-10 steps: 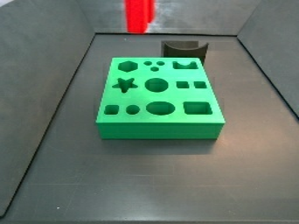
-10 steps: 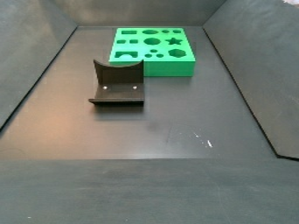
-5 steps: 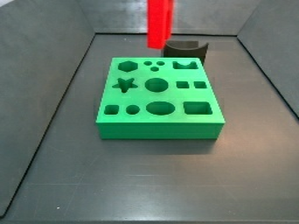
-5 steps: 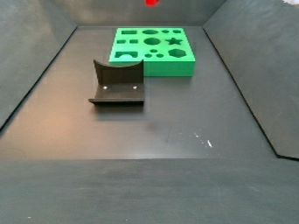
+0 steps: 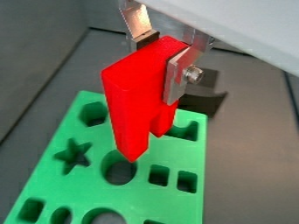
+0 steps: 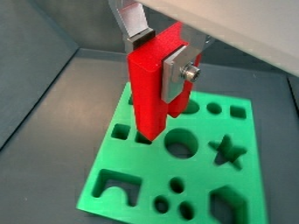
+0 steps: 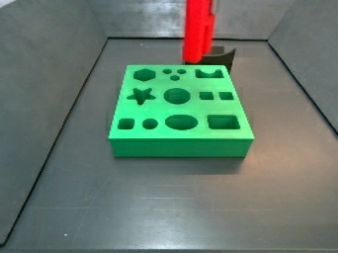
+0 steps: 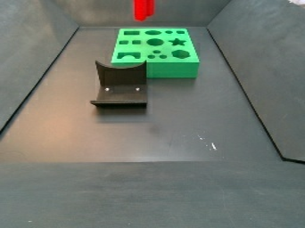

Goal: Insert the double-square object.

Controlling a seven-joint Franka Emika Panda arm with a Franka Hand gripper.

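My gripper (image 5: 163, 54) is shut on the bright red double-square object (image 5: 138, 96), which hangs upright between the silver fingers (image 5: 180, 74). It shows the same way in both wrist views (image 6: 153, 83). It hangs above the green board (image 5: 70, 188) with shaped holes, its lower end over the round hole near the board's middle. In both side views the red object (image 7: 199, 28) hangs over the board's far part (image 7: 179, 109); only its lower tip (image 8: 142, 9) shows in one of them. The gripper itself is out of frame in both side views.
The dark fixture (image 8: 118, 85) stands on the floor beside the green board (image 8: 156, 51), also seen behind the board (image 7: 218, 54). Grey walls enclose the dark floor (image 8: 167, 134) on all sides.
The red double-square object has moved to the right and lower over the board in the side views, coming further into frame.
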